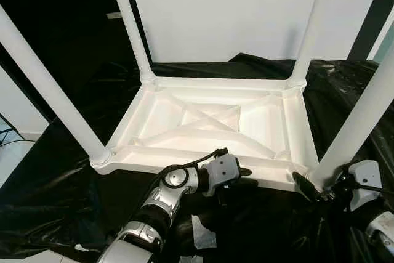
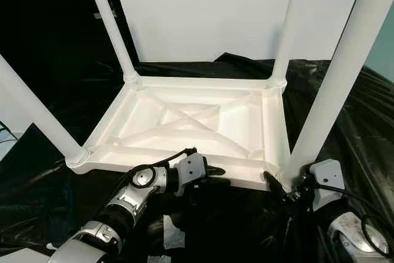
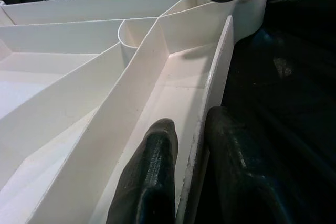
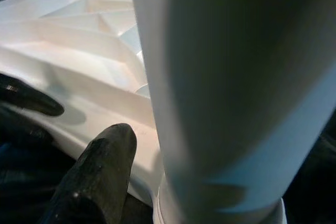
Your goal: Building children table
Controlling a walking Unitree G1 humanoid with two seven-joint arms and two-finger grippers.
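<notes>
A white plastic children's table (image 1: pixel 203 83) lies upside down on black sheeting, ribbed underside up. All its legs stand up from the corners, among them the near left leg (image 1: pixel 49 90) and the near right leg (image 1: pixel 360 121). My left gripper (image 1: pixel 237 180) is shut on the table's near rim (image 3: pixel 210 77), with one finger (image 3: pixel 155 166) inside the rim and the other outside. My right gripper (image 2: pixel 284 183) sits at the base of the near right leg (image 4: pixel 231 87), shut on it. One finger (image 4: pixel 105 150) shows beside the leg; the leg hides the other.
Crinkled black plastic sheeting (image 1: pixel 80 183) covers the floor around the table. A white wall (image 1: pixel 234 10) stands behind it, with a dark panel (image 1: pixel 61 4) to the left. A pale scrap (image 1: pixel 202 232) lies on the sheeting near my left arm.
</notes>
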